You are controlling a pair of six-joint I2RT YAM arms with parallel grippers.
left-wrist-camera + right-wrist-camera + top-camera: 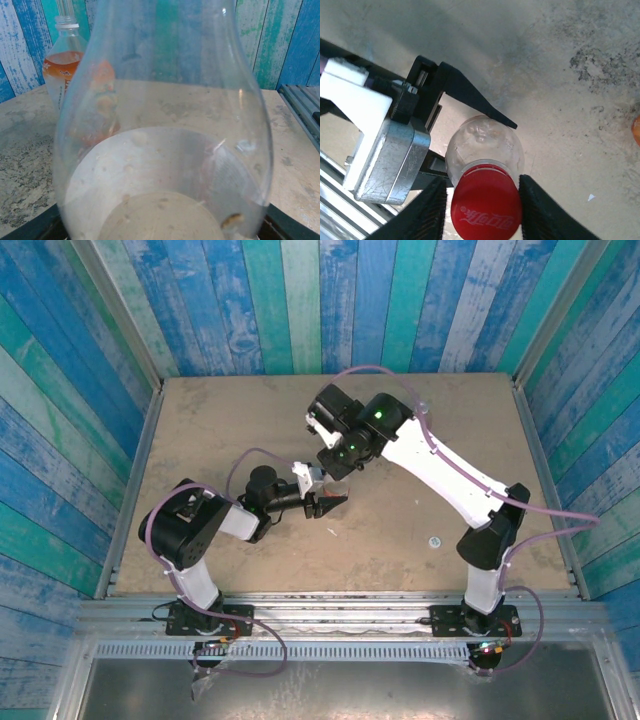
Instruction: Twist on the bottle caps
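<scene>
My left gripper is shut on the slim clear bottle and holds it upright; its glassy body is close before the left wrist camera. The red cap sits on this bottle's neck. My right gripper reaches down over it, one finger on each side of the cap, with a thin gap showing at the left finger. The orange-labelled bottle stands behind at the left, its neck bare. A small pale cap lies on the table near the right arm's base.
The right arm stretches across the middle of the tan table. Blue-green plank walls close in the back and both sides. A metal rail runs along the near edge.
</scene>
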